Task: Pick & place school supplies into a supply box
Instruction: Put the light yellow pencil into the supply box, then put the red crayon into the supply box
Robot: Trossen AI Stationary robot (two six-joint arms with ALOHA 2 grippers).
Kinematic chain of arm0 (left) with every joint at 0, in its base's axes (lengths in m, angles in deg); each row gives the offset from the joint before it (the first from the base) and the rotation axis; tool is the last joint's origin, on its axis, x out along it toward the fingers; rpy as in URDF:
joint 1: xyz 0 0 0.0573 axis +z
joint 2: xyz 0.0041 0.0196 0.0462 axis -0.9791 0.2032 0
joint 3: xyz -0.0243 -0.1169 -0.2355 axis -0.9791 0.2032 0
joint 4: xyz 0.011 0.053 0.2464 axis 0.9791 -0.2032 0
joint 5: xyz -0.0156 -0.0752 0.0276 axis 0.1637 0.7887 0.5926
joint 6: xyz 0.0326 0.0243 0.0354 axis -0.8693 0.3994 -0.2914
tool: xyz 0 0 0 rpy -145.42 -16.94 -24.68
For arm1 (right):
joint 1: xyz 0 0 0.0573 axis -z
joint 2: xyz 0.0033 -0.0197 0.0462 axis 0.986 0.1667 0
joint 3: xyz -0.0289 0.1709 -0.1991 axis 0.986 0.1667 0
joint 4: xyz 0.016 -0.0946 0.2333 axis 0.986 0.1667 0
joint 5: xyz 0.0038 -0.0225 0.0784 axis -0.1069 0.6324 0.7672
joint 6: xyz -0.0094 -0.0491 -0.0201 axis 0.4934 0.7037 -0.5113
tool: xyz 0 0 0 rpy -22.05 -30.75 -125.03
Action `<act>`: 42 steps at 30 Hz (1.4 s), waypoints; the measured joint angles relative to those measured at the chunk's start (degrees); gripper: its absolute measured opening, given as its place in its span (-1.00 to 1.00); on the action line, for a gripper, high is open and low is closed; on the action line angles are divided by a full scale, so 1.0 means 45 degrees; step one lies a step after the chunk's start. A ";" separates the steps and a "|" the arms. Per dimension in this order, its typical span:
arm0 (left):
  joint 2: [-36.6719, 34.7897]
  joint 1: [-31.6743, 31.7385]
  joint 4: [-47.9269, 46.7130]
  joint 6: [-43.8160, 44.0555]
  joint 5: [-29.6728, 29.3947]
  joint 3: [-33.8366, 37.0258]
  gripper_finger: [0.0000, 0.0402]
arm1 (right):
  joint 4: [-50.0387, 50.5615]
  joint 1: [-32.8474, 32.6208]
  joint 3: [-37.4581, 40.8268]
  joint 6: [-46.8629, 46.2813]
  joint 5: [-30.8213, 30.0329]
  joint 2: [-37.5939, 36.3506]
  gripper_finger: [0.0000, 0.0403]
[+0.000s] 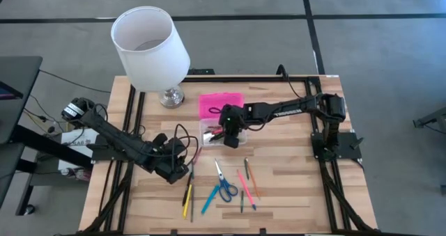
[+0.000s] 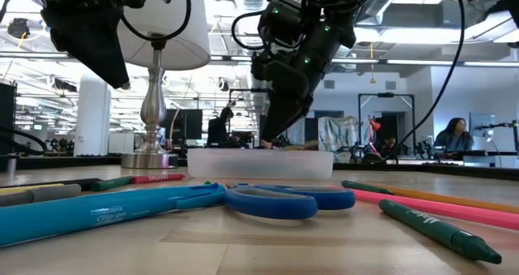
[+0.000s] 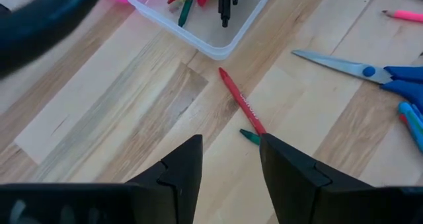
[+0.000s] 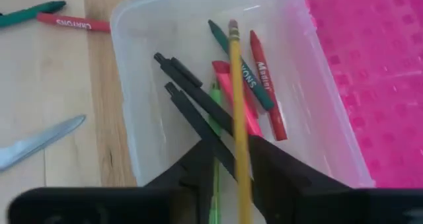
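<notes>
Nearest the table's front edge, several supplies wait on the wood: the blue-handled scissors (image 1: 223, 185), a blue pen (image 1: 210, 200), a yellow pencil (image 1: 185, 202), a pink pencil (image 1: 244, 182) and others beside them. A little farther in, the left gripper (image 1: 182, 172) hovers with its fingers spread and empty above a red crayon (image 3: 241, 109), likely the next pick. Beyond it, the clear box (image 1: 213, 134) already holds crayons and dark pens (roughly half the job, I judge). The right gripper (image 4: 232, 159) hangs over the box, its fingers loosely around a yellow pencil (image 4: 236, 112), seemingly letting go. The pink lid (image 1: 221, 101) lies behind.
</notes>
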State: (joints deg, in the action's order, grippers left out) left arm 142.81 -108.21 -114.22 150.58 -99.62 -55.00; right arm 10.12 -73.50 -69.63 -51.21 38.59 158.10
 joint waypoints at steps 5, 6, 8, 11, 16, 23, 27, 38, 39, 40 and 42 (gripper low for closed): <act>0.0000 0.0019 0.0033 0.0323 0.0019 0.0000 -0.27 | 0.0294 0.0001 -0.0510 -0.0136 -0.0044 -0.0250 -0.39; 0.0000 0.0041 0.0034 0.0434 0.0043 0.0000 -0.27 | 0.0456 -0.0035 -0.0593 -0.0139 -0.0046 -0.0365 -0.38; 0.0000 0.0077 0.0083 0.0589 0.0155 0.0000 -0.27 | 0.0363 -0.0145 -0.0921 -0.0199 -0.0151 -0.0481 -0.37; 0.0001 0.0228 0.0471 0.0615 0.0376 0.0000 -0.27 | 0.1144 -0.0265 -0.1084 -0.0266 -0.0443 -0.0993 -0.38; 0.0005 0.0681 0.1878 0.0166 0.0786 -0.0001 -0.27 | 0.2706 -0.0445 -0.1097 -0.0944 -0.1010 -0.2062 -0.43; 0.0024 0.2136 0.3789 0.0066 0.2732 0.0829 -0.27 | 0.6728 -0.0917 -0.1087 -0.3347 -0.2682 -0.3764 -0.47; 0.0029 0.3068 0.3842 0.0617 0.3510 0.1332 -0.27 | 0.8692 -0.1540 -0.1087 -0.4929 -0.3628 -0.4704 -0.47; 0.0718 0.4884 0.4596 -0.0497 0.4571 0.1451 -0.27 | 1.0602 -0.3618 -0.1085 -0.7892 -0.5333 -0.6503 -0.47; 0.0790 0.4915 0.4531 -0.0679 0.4650 0.1467 -0.27 | 1.0635 -0.3735 -0.1082 -0.8033 -0.5488 -0.6583 -0.47; 0.0962 0.4937 0.4621 -0.0808 0.4707 0.1457 -0.27 | 1.0675 -0.3838 -0.1084 -0.8167 -0.5675 -0.6626 -0.47; 0.1179 0.4959 0.4890 -0.1060 0.4855 0.1453 -0.27 | 1.0733 -0.3992 -0.1073 -0.8390 -0.5884 -0.6709 -0.47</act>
State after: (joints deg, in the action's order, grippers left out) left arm 148.12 -85.89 -92.22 145.81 -77.77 -48.46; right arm 58.42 -91.47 -74.46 -88.97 12.12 127.91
